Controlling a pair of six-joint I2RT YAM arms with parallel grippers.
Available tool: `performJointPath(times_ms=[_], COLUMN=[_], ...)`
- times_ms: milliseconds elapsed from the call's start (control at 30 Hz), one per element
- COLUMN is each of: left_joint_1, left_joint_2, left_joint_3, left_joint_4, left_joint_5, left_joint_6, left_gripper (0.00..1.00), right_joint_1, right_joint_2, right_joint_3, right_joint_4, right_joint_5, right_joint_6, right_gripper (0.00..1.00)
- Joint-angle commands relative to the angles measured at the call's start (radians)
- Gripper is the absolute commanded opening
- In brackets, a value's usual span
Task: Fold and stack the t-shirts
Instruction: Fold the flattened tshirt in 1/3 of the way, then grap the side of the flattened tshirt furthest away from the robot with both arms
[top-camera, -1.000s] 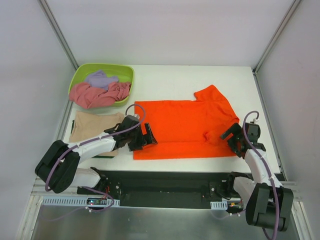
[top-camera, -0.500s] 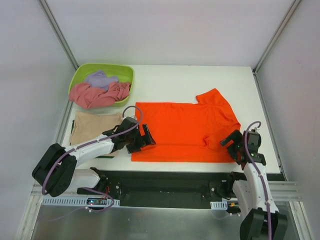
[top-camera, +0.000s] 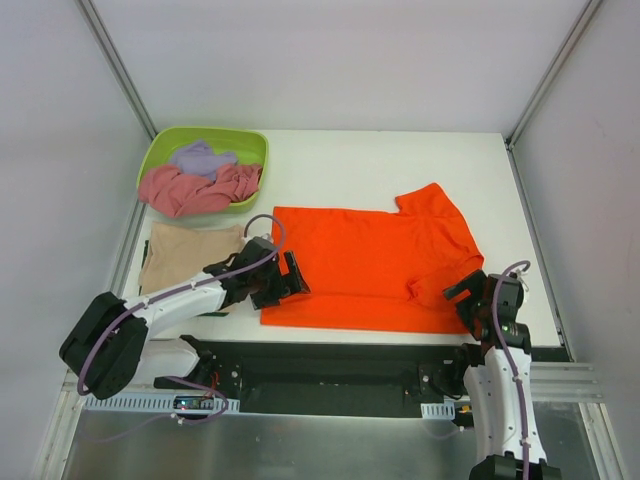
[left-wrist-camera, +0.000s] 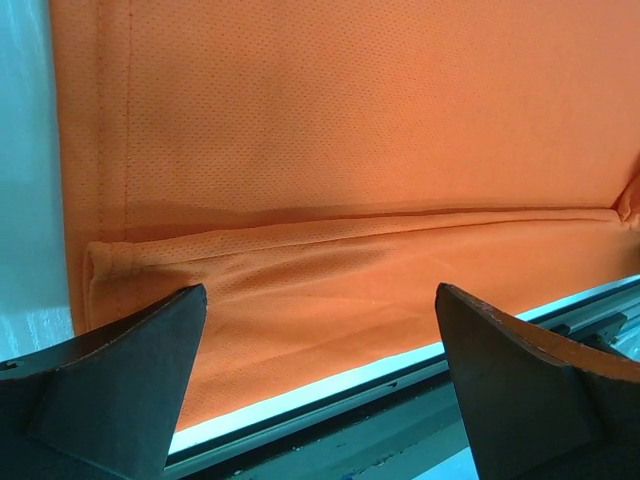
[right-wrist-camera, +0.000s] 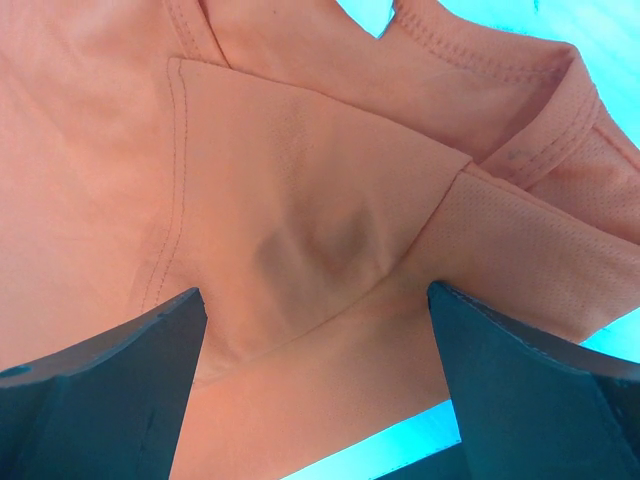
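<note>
Both sets of fingers wide open here, nothing in either one, and the orange shirt (top-camera: 370, 265) spread flat across the middle of the tabletop (top-camera: 400, 165), its near edge right at the tabletop's 6 o'clock rim. My left fingers (top-camera: 293, 276) hang over the shirt's 9 o'clock end, and my right fingers (top-camera: 463, 291) sit over the 4 o'clock corner, where the near sleeve (right-wrist-camera: 300, 200) is tucked in on the body. The long axis runs 9 to 3. The bottom hem (left-wrist-camera: 95, 130) faces 9 and the shoulders face 3, with the far sleeve (top-camera: 428, 198) poking out toward 1 o'clock. From my left wrist I see a long crease (left-wrist-camera: 350, 222) running the length of the body, so the near strip looks doubled over already. This is thin mesh knit, so I judge it light, limp and a bit slick. It will sag and slide rather than hold any shape, and a pinch in the middle would only bunch it. Better to take it at the edges: left on the stitched hem corner where the cloth is doubled, right on the shoulder seam or sleeve cuff, both going through every layer so the fold travels as one. Off at 9 o'clock the tan shirt (top-camera: 185, 250) lies folded flat, the likely base for the stack. The pink shirt (top-camera: 195, 188) and lavender shirt (top-camera: 200, 157) are heaped in the green tub (top-camera: 255, 140) at 10 o'clock, well apart from my fingers.
</note>
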Motion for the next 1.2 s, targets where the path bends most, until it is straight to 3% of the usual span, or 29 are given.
performJointPath(times_ms=[0,200,300,567,633,800,1000,1167], left_joint_1=[-0.011,-0.032,-0.032,0.023,0.087,0.237,0.293,0.317], left_joint_2=[-0.037,-0.07,-0.067,0.054,0.114,0.318,0.539,0.676], left_joint_3=[-0.033,0.054,0.125,0.411,0.484,0.681,0.925,1.07], left_joint_4=[-0.119,-0.125,-0.148,-0.217,-0.22,-0.249,-0.332,-0.385], left_joint_5=[-0.047,-0.099,-0.156,-0.318,-0.28,-0.166,-0.174,-0.202], left_joint_6=[0.027,0.134,0.18,0.318,0.344,0.415,0.479,0.498], left_gripper=[0.99,0.99,0.99,0.99,0.99,0.99,0.97,0.93], right_joint_1=[-0.008,-0.008,-0.008,-0.008,-0.008,-0.008,0.015,0.07], right_joint_2=[0.024,0.05,0.044,0.14,0.236,0.543,0.965,1.263], right_joint_3=[0.03,0.151,0.194,0.26,0.312,0.558,0.953,1.246], right_joint_4=[-0.071,-0.051,0.052,0.393,0.449,0.408,0.296,0.248], right_joint_5=[0.054,-0.033,-0.13,-0.254,-0.295,-0.302,-0.378,-0.279], right_joint_6=[-0.018,-0.156,-0.249,-0.263,-0.274,-0.436,-0.685,-0.763], right_gripper=[0.96,0.96,0.96,0.96,0.96,0.96,0.96,0.96])
